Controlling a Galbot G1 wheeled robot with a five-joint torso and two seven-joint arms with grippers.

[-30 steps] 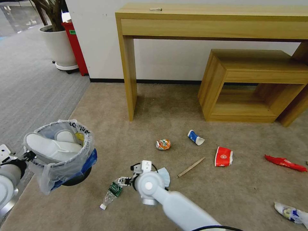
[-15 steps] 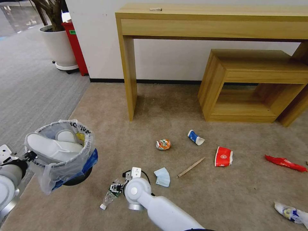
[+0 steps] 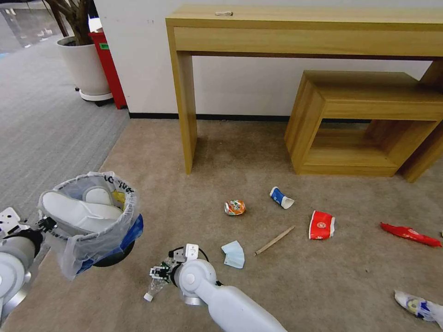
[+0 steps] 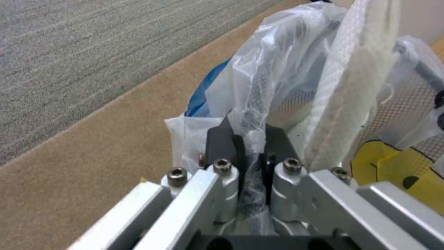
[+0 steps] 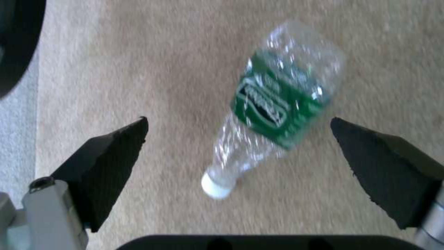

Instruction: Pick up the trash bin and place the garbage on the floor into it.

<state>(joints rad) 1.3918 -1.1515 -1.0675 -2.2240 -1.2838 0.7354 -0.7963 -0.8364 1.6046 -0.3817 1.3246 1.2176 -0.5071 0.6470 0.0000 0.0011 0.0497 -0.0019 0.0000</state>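
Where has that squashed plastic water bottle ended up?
The crushed bottle lies on the tan carpet at the head view's lower left, under the open right gripper, between the trash bin and blue mask.

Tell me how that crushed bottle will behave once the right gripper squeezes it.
The bottle looks empty and crumpled, so it is probably very light and may give further under the pads. Its clear plastic is smooth, so it could slip. It lies on its side on the carpet between the open right gripper fingers, so a nudge might roll it.
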